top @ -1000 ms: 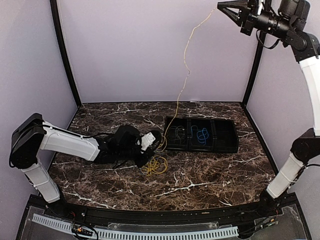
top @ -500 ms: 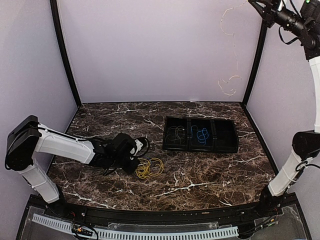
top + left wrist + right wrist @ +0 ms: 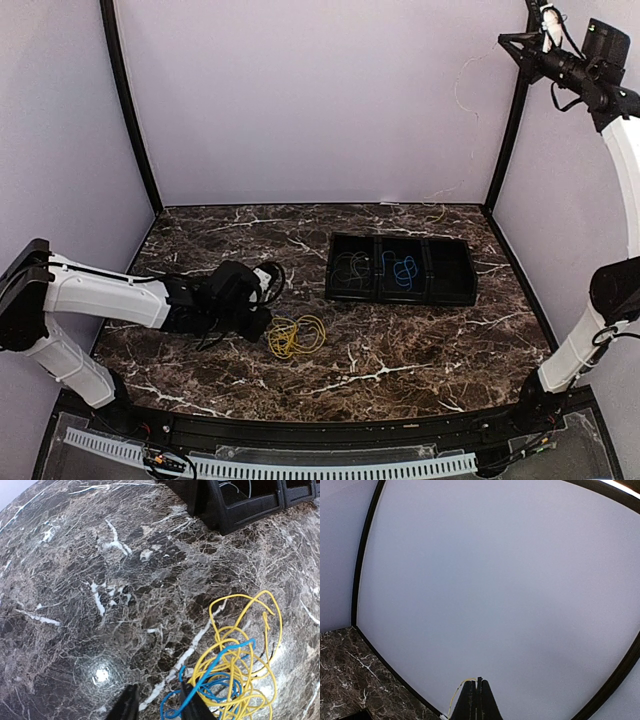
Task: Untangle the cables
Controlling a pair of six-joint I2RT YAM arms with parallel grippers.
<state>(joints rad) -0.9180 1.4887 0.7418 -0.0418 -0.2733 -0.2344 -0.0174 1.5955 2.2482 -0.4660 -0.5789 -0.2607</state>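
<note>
So the yellow-and-blue wire tangle [image 3: 235, 665] lies on the dark marble tabletop [image 3: 100, 580], just beside the spread, empty left claw [image 3: 159, 702]. The right claw [image 3: 478, 685], up high, pinches a thin pale wire [image 3: 453, 700]; I'd swing it well clear before dropping.

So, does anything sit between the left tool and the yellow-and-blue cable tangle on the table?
Nothing visible does. The left tool stands open right at the tangle, and a blue loop reaches between its fingers. The black tray sits farther off, out of the way.
</note>
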